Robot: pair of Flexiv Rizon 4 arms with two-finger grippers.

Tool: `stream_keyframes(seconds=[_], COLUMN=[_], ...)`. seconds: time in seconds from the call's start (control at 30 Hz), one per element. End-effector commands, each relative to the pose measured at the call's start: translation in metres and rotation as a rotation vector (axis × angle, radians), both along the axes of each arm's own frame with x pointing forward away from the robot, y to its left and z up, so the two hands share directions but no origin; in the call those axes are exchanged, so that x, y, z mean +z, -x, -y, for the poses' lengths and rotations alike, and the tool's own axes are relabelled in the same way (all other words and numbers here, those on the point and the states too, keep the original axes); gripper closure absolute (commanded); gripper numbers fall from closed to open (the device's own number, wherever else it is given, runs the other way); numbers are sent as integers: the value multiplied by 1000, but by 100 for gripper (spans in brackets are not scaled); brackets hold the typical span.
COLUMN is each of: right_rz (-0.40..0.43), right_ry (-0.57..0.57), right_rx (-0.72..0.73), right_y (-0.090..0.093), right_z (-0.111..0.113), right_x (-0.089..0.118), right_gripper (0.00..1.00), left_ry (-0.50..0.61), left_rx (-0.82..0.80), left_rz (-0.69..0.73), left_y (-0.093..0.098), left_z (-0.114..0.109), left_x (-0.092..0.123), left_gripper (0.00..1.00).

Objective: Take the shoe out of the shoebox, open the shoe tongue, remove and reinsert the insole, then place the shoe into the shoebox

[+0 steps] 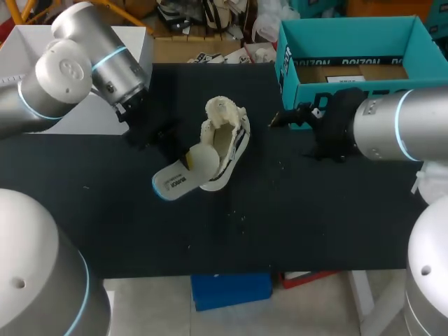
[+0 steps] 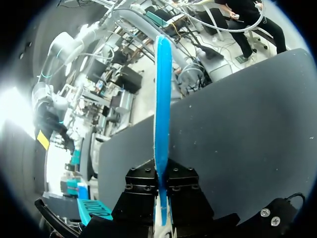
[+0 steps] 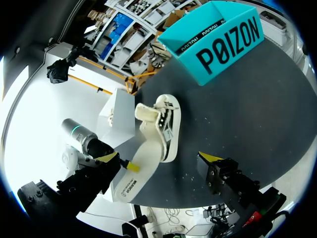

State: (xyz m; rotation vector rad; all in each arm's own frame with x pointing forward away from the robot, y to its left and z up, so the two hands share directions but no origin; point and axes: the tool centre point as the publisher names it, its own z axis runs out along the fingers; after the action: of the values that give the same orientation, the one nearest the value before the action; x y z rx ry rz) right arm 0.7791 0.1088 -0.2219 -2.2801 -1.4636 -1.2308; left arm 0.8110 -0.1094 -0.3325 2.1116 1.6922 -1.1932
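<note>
With the shoe out of the box mid-table, left gripper pinches the half-out insole, right gripper gapes empty; reinserting and reboxing likely remain.

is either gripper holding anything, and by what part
The left gripper pinches the insole by its side edge, about midway along; the right gripper holds nothing.

Head view: high behind the robot, looking steeply down on the whole dark matte counter.
Left wrist view: hard against the white, blue-edged foam insole, edge-on.
Right wrist view: low, farther back, facing the white low-top shoe and teal cardboard shoebox.
Shared: head and right wrist views both hold shoe, insole, shoebox.
</note>
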Motion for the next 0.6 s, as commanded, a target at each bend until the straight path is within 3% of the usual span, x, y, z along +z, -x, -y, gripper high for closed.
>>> stream_keyframes(seconds=[0.03, 0.6], right_rz=[-1, -1], right_ry=[2, 2], right_rx=[-2, -2], right_y=[1, 1], right_z=[-1, -1], right_x=[1, 1], right_gripper=[0, 0], left_ry=[-5, -18], left_rx=[-28, -30], left_rz=[-23, -28], left_y=[-14, -57], left_z=[10, 35], left_x=[-7, -27], left_gripper=[100, 100])
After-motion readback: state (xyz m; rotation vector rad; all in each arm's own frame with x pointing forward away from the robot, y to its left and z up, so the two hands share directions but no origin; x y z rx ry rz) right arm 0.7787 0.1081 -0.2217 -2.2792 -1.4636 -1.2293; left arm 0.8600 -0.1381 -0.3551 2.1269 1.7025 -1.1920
